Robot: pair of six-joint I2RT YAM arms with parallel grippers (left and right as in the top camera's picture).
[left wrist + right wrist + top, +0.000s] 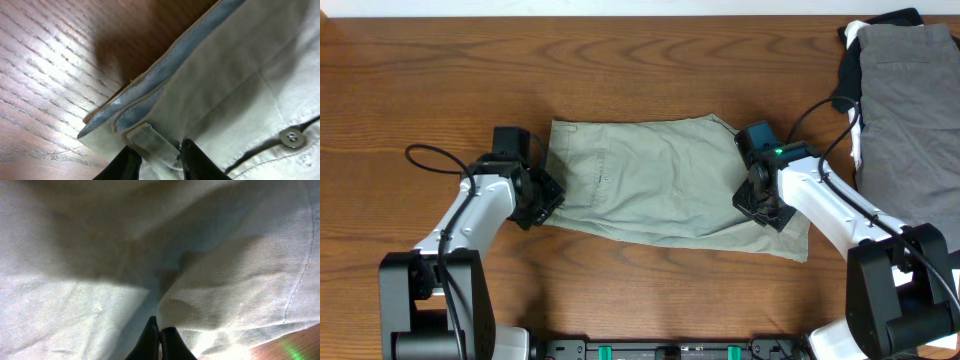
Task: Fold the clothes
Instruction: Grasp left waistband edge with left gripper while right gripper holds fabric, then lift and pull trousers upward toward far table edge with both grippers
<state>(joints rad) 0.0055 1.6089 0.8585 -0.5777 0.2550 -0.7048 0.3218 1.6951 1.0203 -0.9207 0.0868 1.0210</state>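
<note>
The clothes, light khaki-olive shorts point(660, 185), lie spread flat in the middle of the table. My left gripper point(548, 195) is at their left edge. In the left wrist view its fingers point(197, 162) flank the waistband point(165, 75) with its pale blue lining, and a belt loop point(152, 145) fills the gap of the left gripper point(160, 162). My right gripper point(760, 205) rests on the shorts' right end. In the right wrist view the right gripper point(159, 337) has its fingertips pressed together, and a ridge of khaki cloth point(180, 310) rises from them.
A pile of grey, black and white garments point(905, 100) lies at the table's far right. Bare wooden tabletop point(440, 80) surrounds the shorts. A metal button point(291, 137) sits on the shorts near the left fingers.
</note>
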